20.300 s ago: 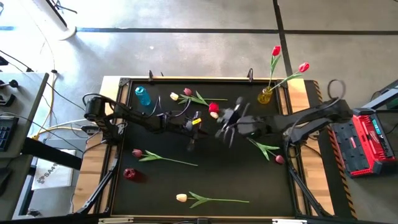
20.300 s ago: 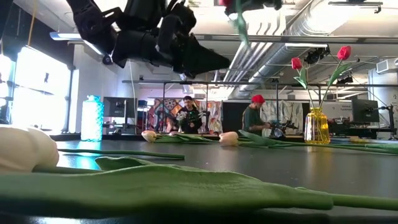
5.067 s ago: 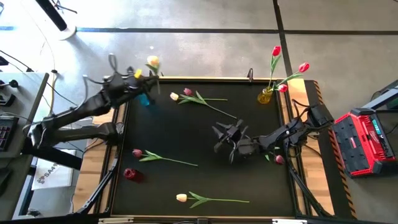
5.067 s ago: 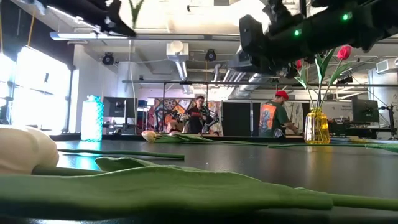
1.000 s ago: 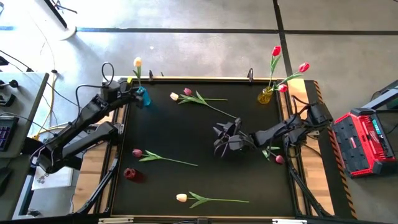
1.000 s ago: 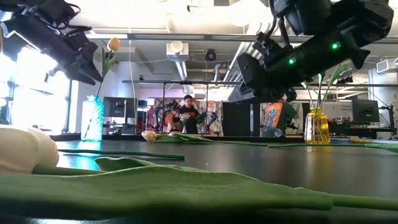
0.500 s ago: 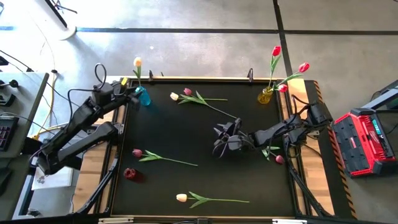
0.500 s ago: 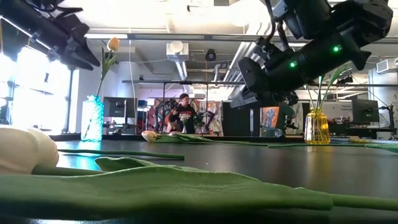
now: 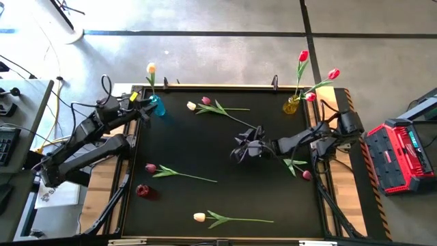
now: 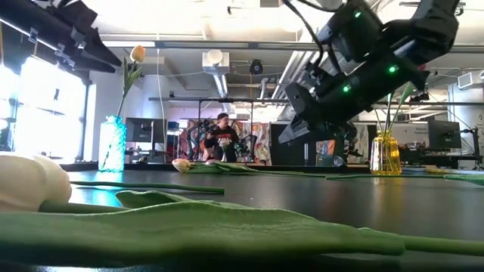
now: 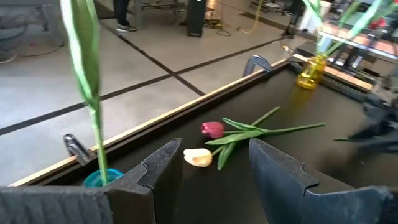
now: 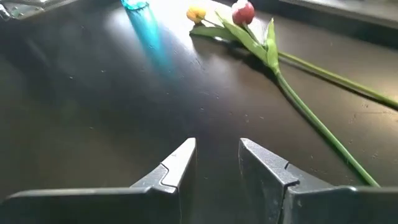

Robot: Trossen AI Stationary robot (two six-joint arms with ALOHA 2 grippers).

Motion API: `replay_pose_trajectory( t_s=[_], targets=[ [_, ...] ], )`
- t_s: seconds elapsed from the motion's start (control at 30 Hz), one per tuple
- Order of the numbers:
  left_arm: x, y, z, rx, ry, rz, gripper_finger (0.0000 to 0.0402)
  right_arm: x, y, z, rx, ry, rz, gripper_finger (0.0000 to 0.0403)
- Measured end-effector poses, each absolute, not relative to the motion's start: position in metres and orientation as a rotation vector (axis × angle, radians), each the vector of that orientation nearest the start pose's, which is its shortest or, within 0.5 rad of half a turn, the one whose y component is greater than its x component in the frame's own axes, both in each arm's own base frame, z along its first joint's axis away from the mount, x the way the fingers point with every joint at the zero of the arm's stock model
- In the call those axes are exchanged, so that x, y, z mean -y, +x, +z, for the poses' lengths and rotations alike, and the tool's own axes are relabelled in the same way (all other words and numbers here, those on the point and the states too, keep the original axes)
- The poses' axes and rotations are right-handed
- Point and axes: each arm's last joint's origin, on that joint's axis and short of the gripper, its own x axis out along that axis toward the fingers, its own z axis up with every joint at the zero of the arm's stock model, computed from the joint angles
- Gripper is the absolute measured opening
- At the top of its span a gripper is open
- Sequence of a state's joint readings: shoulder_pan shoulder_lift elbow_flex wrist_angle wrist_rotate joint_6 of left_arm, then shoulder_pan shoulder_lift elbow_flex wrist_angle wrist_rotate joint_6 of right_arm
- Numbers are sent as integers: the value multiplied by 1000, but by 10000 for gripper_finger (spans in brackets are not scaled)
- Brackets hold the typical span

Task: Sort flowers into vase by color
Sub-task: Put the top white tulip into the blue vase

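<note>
A blue vase at the tabletop's far left corner holds one cream-yellow tulip, and a yellow vase at the far right corner holds red tulips. The left claw hangs just beside the blue vase, fingers spread and empty; the right claw hovers mid-table, fingers parted and empty, pointing toward a cream and a pink tulip lying together near the far edge. More tulips lie loose: a maroon one at left, a cream one near the front edge, another at the right edge.
</note>
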State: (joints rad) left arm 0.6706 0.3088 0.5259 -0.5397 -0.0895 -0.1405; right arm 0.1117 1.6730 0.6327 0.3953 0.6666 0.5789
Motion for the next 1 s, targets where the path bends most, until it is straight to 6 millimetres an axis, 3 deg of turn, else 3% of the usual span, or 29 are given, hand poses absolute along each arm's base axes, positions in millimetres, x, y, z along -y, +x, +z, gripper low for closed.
replay_pose_trajectory(
  t_s=[0.27, 0.57, 0.77, 1.0],
  targets=[
    [-49, 78, 258, -238, -199, 622, 172, 22, 293, 125, -532, 385, -664, 110],
    [-47, 106, 219, -226, -194, 484, 172, 65, 293, 127, -705, 452, -601, 110],
    [-45, 120, 200, -230, -186, 439, 172, 77, 296, 144, -940, 367, -658, 110],
    [-43, 132, 189, -285, -174, 450, 172, 91, 298, 155, -991, 355, -592, 110]
  ],
)
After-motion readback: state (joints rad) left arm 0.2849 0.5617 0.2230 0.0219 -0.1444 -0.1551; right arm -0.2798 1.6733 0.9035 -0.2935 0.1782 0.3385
